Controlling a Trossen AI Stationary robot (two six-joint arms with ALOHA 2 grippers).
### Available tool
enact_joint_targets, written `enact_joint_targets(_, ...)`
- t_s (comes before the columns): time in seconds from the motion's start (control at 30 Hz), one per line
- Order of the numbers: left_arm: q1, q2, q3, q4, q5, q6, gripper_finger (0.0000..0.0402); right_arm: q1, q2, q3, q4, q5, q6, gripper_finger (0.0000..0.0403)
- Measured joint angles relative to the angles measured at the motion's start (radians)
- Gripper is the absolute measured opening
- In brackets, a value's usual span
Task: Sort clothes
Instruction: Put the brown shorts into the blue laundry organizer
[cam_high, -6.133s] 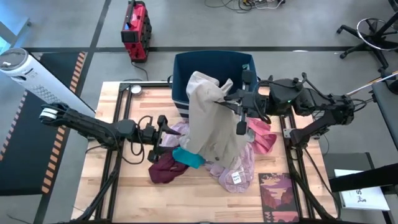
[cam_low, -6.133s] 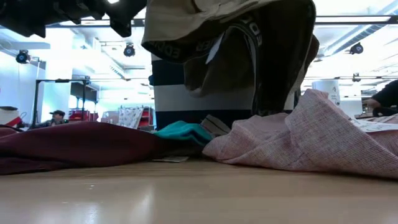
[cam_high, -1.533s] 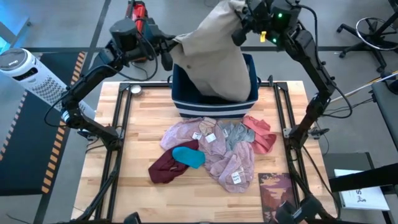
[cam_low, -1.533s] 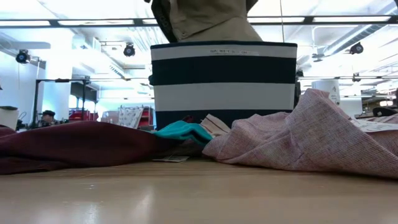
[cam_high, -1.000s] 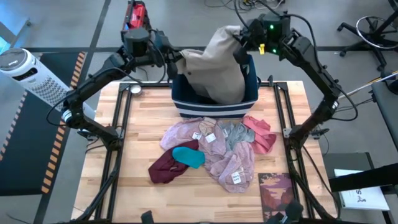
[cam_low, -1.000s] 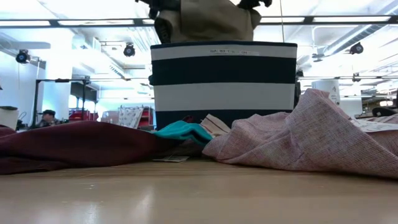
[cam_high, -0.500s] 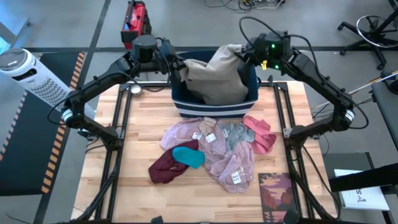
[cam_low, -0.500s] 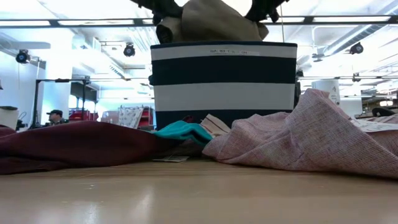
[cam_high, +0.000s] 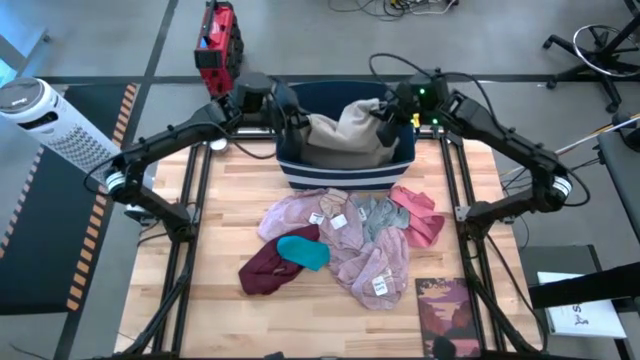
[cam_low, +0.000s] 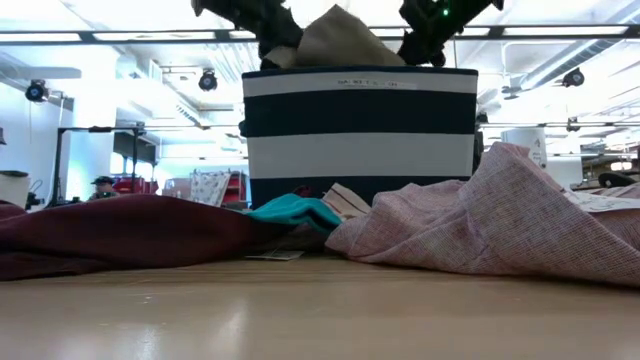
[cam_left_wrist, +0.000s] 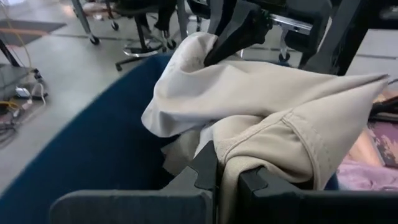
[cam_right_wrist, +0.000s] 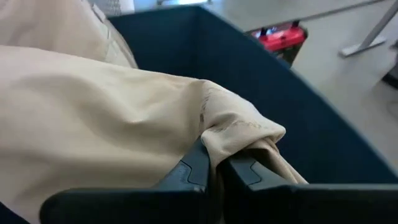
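Note:
A tan garment (cam_high: 345, 135) lies bunched in the dark blue bin with a white stripe (cam_high: 345, 176) at the table's far edge, its top showing above the rim (cam_low: 335, 45). My left gripper (cam_high: 298, 122) is shut on its left end and my right gripper (cam_high: 385, 118) on its right end, both just above the bin's opening. In front of the bin, loose on the table, lie more clothes: mauve-pink (cam_high: 345, 245), grey (cam_high: 378, 212), coral pink (cam_high: 420, 222), teal (cam_high: 303, 251) and maroon (cam_high: 266, 272). My left gripper pinches a seamed fold of the tan garment (cam_left_wrist: 239, 152) between its two fingers (cam_left_wrist: 204, 169), slanting down from the bin's left side. The cloth runs slack from there into the bin. My right gripper pinches a bunched, stitched fold at the garment's other end (cam_right_wrist: 239, 134) between its two fingers (cam_right_wrist: 194, 163), slanting down from the bin's right side. The rest of the cloth sags into the bin.
A dark picture book (cam_high: 447, 310) lies at the table's near right corner and a small round thing (cam_high: 218, 143) at the far left corner. Bare wood shows on the table's left side and near edge. A white tower fan (cam_high: 55, 120) stands off the table's left.
My right gripper has come down toward the bin, still shut on the tan garment, and my left gripper has risen and shut on it too. The garment, which hung high above the rim, has sunk into the bin and bunched up, with only its top above the rim now.

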Motion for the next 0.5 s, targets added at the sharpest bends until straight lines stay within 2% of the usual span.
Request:
enact_joint_targets(0.2, -0.011, 0.074, 0.0, -0.001, 0.0, 0.0, 0.0, 0.0, 0.006, -0.062, 0.0, -0.002, 0.0, 0.0)
enact_joint_targets(0.5, -0.013, 0.147, 0.0, -0.002, -0.009, 0.001, 0.0, 0.0, 0.065, -0.079, 0.001, -0.003, -0.002, 0.0)
